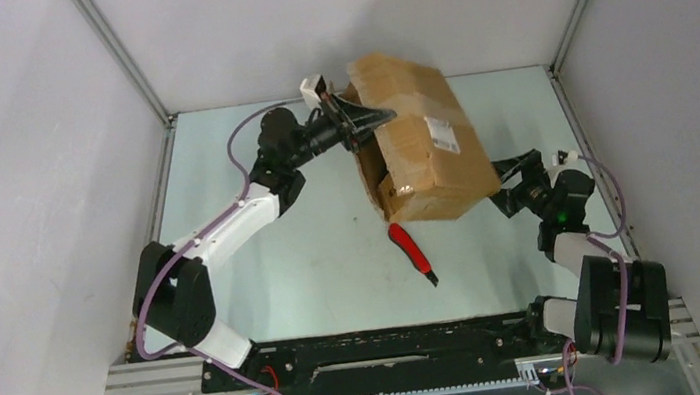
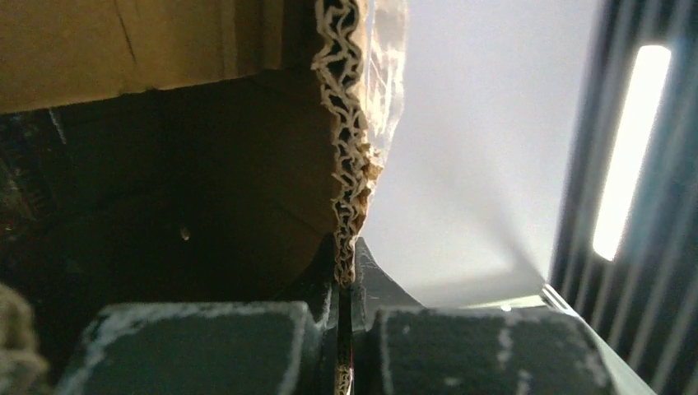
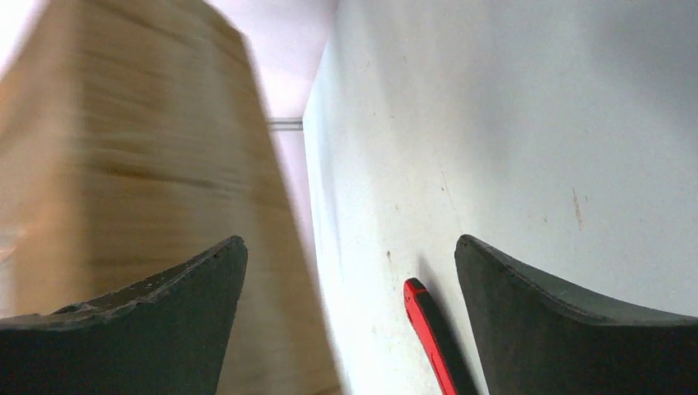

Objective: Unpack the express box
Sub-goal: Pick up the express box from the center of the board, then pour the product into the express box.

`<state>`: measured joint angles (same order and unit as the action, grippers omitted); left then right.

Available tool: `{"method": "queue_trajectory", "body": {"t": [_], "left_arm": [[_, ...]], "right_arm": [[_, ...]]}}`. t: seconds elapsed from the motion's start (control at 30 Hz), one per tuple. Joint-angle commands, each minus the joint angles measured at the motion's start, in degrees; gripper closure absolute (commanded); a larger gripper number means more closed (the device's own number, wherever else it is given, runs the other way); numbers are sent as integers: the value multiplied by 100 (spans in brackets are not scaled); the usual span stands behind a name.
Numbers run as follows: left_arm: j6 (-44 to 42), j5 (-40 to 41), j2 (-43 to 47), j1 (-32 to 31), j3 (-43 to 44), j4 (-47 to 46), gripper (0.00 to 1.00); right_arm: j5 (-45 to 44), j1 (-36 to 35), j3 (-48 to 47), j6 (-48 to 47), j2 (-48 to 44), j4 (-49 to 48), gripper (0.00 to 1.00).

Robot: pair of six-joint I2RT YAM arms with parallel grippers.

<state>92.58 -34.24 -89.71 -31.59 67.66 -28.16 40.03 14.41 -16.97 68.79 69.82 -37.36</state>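
Over the table (image 1: 314, 262), left fingers (image 2: 189, 350) clamp the tilted express box (image 1: 419, 139); right fingers (image 3: 165, 313) gape.

Looks like a lab's robot test cell: closed in by plain white panels (image 1: 14, 198) on metal rails (image 1: 119, 55), floored with a pale green table (image 1: 276, 287), fitted with a cabled left arm (image 1: 229, 227) and right arm (image 1: 622, 310) on a black base plate (image 1: 375, 351), lit by a strip lamp (image 2: 630, 148).
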Motion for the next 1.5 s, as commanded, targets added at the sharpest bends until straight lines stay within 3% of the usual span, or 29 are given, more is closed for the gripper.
{"method": "queue_trajectory", "body": {"t": [0.0, 0.13, 0.2, 0.3, 0.4, 0.5, 0.6, 0.73, 0.8, 1.0, 1.23, 1.4, 1.47], "left_arm": [[847, 58, 28, -47, 895, -2438, 100], [881, 287, -260, -167, 1487, -2614, 100], [975, 361, -489, -276, 1769, -2765, 100], [1130, 262, -880, -495, 2005, -2785, 100], [1073, 47, -1024, -614, 1689, -2494, 100], [643, -290, -829, -597, 1139, -1833, 100], [-407, -534, -437, -560, 778, -497, 100], [-1847, -609, -163, -505, 804, 1744, 100], [-2238, -586, -96, -469, 764, 2184, 100], [-3006, -674, 31, -427, 606, 2475, 100], [-3351, -1137, 127, -457, 68, 1576, 100], [-4645, -1051, 257, -538, 134, 2311, 100], [-5395, -718, 346, -645, 240, 3010, 100]], "right_arm": [[-520, -230, -196, 209, -411, 1116, 1], [-1255, -881, -165, 533, -965, 1718, 2], [-1541, -1281, -65, 751, -1077, 1376, 2], [-1437, -1825, -217, 1149, -673, 129, 3], [-1430, -1948, -531, 1407, -485, -461, 5], [-1579, -1817, -981, 780, -898, 517, 3], [-1972, -1767, -1538, -280, -1368, 2013, 2], [-2543, -1937, -2100, -1359, -1669, 3110, 2], [-2827, -2094, -2314, -1862, -1768, 3441, 2], [-4255, -3001, -2916, -3644, -1759, 4177, 2], [-4676, -3112, -3128, -4258, -1437, 3964, 2], [-4811, -3243, -3294, -4598, -1343, 3802, 3], [-4994, -3445, -3276, -4816, -1524, 3541, 1]]}}
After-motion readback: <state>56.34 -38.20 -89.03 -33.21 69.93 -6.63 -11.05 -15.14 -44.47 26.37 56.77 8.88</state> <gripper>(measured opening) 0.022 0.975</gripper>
